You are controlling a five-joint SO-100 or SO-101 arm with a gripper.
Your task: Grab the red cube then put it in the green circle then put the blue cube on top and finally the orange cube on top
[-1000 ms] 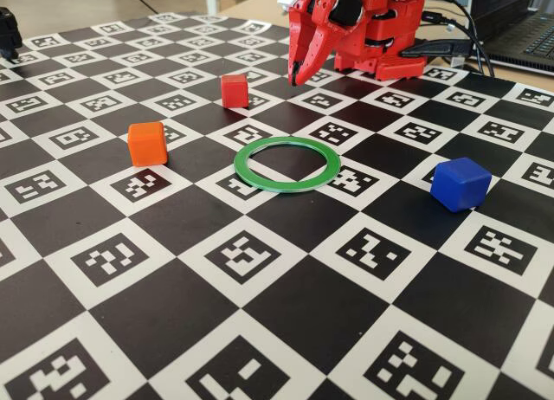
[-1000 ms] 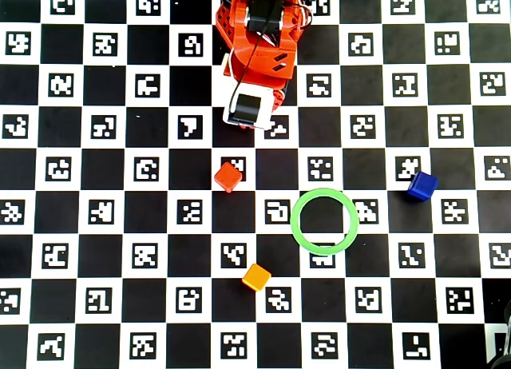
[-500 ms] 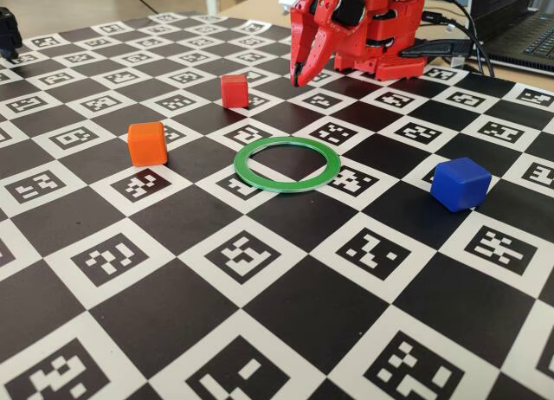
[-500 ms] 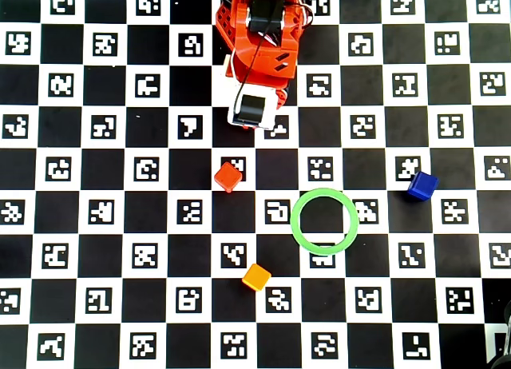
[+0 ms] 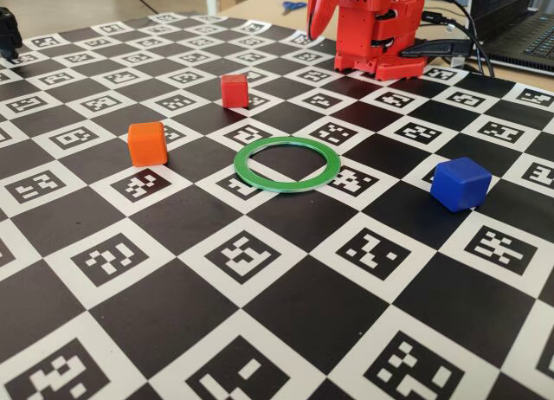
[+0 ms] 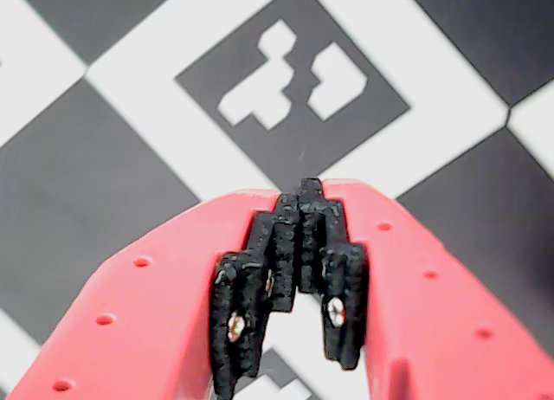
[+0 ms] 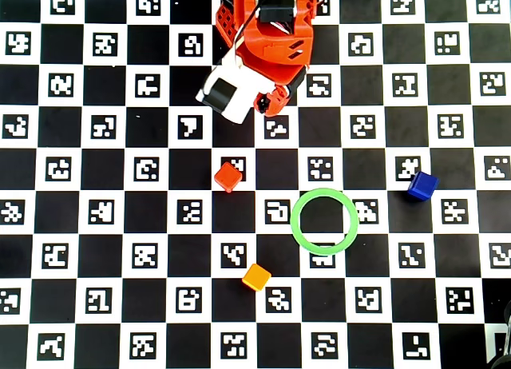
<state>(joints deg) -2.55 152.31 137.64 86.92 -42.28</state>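
The red cube [image 5: 234, 90] [image 7: 228, 176] rests on the checkered mat, left of and behind the green circle [image 5: 286, 186] [image 7: 294, 220] in the fixed view. That ring lies flat with nothing inside it. The orange cube [image 5: 147, 143] [image 7: 256, 276] sits nearer the camera on the left. Off to the right stands the blue cube [image 5: 460, 183] [image 7: 421, 185]. My gripper [image 6: 310, 188] [image 7: 262, 105] is shut and holds nothing; it hangs above the mat close to the arm's base [image 5: 372, 28], well behind the red cube. The wrist view shows only mat below it.
The mat [image 5: 260, 331] is a black and white checkerboard with printed markers. A laptop [image 5: 528, 36] and cables [image 5: 441, 45] lie behind the arm on the right. A black object [image 5: 7, 32] stands at the far left edge.
The gripper has lifted and pulled back toward the base, mostly leaving the fixed view; in the overhead view the wrist has turned left. The cubes and ring have not moved.
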